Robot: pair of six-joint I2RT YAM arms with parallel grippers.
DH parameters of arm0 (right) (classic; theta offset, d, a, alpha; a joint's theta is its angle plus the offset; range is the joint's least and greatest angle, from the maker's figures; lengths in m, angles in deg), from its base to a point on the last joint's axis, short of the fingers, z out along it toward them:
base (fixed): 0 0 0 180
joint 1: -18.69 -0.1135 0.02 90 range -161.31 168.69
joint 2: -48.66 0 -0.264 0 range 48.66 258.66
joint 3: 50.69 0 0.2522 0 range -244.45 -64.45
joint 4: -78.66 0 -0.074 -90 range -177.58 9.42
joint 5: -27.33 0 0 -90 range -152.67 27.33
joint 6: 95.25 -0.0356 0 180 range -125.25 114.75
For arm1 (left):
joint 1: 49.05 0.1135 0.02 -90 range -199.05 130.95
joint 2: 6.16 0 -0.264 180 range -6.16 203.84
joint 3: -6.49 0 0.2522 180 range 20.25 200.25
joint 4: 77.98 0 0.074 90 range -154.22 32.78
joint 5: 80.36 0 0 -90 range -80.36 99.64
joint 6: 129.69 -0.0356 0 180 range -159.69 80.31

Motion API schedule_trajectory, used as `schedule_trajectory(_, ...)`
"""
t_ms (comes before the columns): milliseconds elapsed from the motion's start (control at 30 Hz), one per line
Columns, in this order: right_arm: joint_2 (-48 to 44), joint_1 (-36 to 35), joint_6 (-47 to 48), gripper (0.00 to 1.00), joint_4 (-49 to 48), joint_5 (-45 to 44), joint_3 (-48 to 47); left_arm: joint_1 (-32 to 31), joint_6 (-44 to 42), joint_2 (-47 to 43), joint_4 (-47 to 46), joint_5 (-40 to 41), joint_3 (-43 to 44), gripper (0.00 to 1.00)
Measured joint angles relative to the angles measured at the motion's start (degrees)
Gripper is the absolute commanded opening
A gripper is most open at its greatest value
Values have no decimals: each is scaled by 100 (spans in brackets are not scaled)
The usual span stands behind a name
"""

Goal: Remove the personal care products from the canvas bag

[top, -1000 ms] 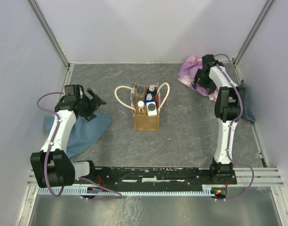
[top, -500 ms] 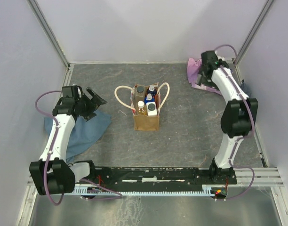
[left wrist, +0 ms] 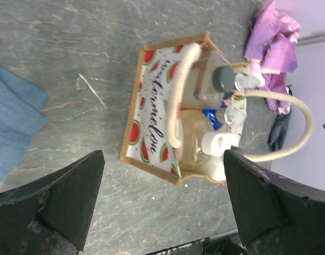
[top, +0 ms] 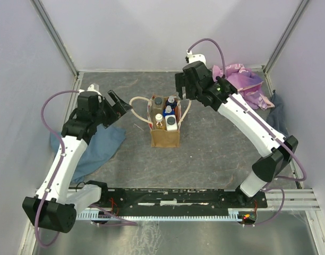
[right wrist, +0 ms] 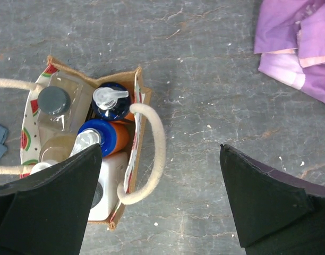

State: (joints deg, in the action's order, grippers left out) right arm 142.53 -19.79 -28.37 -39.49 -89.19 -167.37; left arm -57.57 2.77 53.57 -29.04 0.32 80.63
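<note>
Left claw [top: 118,101] stands wide open and empty, reaching over the blue cloth [top: 101,146] toward the left side of the canvas bag [top: 165,139]. In the last second it has advanced slightly towards the bag.

The bag sits upright at mid-table, apart from both claws. It is a boxy tan bag whose inner lining is printed with watermelon slices [left wrist: 152,133]. Its two cream handles [top: 136,109] flop outward to either side, so the mouth is unobstructed.

The personal care products [top: 165,111] are all inside, packed upright and touching. There is a clear bottle with a grey cap [right wrist: 53,100], a dark-blue pump bottle [right wrist: 110,101], a blue and orange bottle with a clear cap [right wrist: 101,135] and a white bottle [right wrist: 109,186]. None has been removed.

Right claw [top: 185,87] has made the larger change. It has swung away from the purple-pink cloth [top: 245,82] at the far right and now hangs just beyond the bag's far right corner, jaws fully spread and holding nothing.

Assessment: both arms are closing in and extraction has not started. The right claw appears better placed for the first pick.
</note>
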Motion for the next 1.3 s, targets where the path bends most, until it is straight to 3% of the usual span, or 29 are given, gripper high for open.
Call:
schedule_trajectory(67, 28, -13, 76, 100, 26, 203, -4, -232, 37, 20, -31, 44, 85, 99)
schedule_trajectory(300, 313, -369, 380, 82, 66, 815, -4, -898, 39, 216, -313, 118, 94, 99)
schedule_trajectory(400, 334, -664, 542, 82, 52, 863, -4, -1104, 39, 334, -317, 249, 105, 100)
schedule_trajectory(533, 339, -929, 708, 81, 39, 828, -7, -1397, 37, 439, -293, 586, 304, 93)
schedule_trajectory(667, 354, -1069, 809, 92, 52, 621, -28, -1694, 35, 560, -225, 898, 643, 91)
schedule_trajectory(800, 354, -1340, 1049, 97, 63, -247, -35, -2020, 35, 608, -20, 1447, 879, 95)
schedule_trajectory(833, 354, -1449, 1130, 96, 61, -472, -37, -2072, 35, 590, 74, 1617, 925, 99)
schedule_trajectory(1000, 315, -1867, 1473, 92, -39, -949, -39, -2092, 35, 490, 291, 2153, 1091, 100)
schedule_trajectory(1167, 297, -1875, 1547, 91, -160, -844, -94, -2133, 37, 533, 122, 2083, 1165, 92)
schedule_trajectory(1300, 455, -1709, 1373, 81, -96, -428, -369, -2243, 39, 625, -138, 1910, 1139, 90)
